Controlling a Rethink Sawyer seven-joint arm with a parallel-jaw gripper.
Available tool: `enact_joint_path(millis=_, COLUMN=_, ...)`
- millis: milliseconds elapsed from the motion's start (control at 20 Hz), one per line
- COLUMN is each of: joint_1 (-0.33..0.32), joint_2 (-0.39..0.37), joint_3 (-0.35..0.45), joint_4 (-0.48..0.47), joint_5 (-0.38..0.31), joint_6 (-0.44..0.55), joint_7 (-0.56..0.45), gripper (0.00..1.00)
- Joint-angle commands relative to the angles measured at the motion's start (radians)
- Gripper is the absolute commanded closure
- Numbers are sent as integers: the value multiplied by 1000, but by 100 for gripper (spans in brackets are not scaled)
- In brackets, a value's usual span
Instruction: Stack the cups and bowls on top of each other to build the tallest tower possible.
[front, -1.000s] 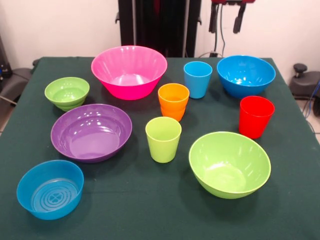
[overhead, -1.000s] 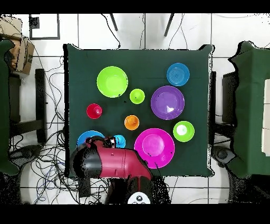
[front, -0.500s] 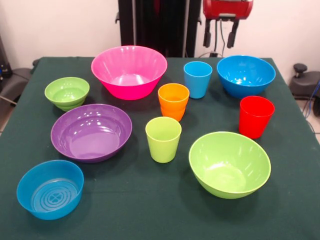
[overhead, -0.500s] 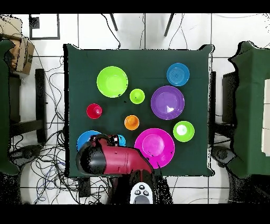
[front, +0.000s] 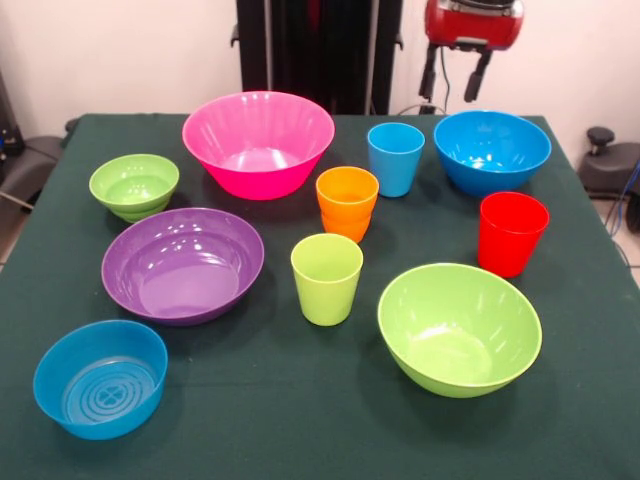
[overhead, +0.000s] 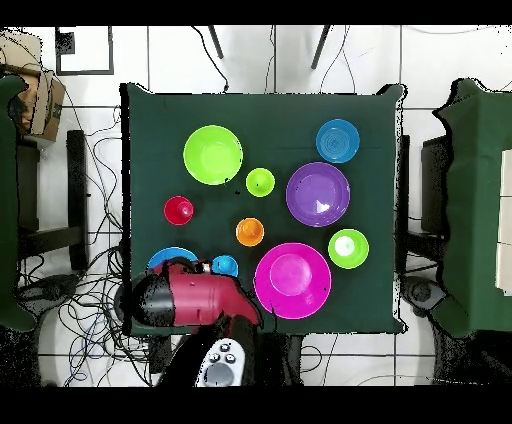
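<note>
Cups (front: 327, 278) number four, bowls (front: 459, 328) six, all apart on the table (front: 300, 420). The front view shows the gripper (front: 456, 75), jaws spread, empty.

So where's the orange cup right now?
In the front view the orange cup stands near the table's middle, apart from the others: pink bowl behind-left, light blue cup behind-right, lime green cup in front.

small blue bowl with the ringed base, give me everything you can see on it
The small blue bowl is glossy, translucent-looking blue plastic with steep sides and raised concentric rings with a cross moulded in its flat floor. It stands upright and empty on the green tablecloth, at a corner of the table, apart from everything; the purple bowl is nearest. Nothing touches it but the cloth.
</note>
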Motion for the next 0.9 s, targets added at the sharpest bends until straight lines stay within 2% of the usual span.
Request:
enact_joint_path(millis=50, joint_1=111, joint_2=133, joint_3=-99, joint_4=-225, joint_5=71, joint_6=189, joint_7=307, gripper=0)
enact_joint_path(millis=300, joint_1=147, joint_2=178, joint_3=-136, joint_4=-297, joint_5=85, joint_6=236, joint_7=376, gripper=0)
enact_joint_path(millis=900, joint_1=114, joint_2=256, joint_3=-122, joint_4=-389, joint_5=100, joint_6=252, joint_7=462, gripper=0)
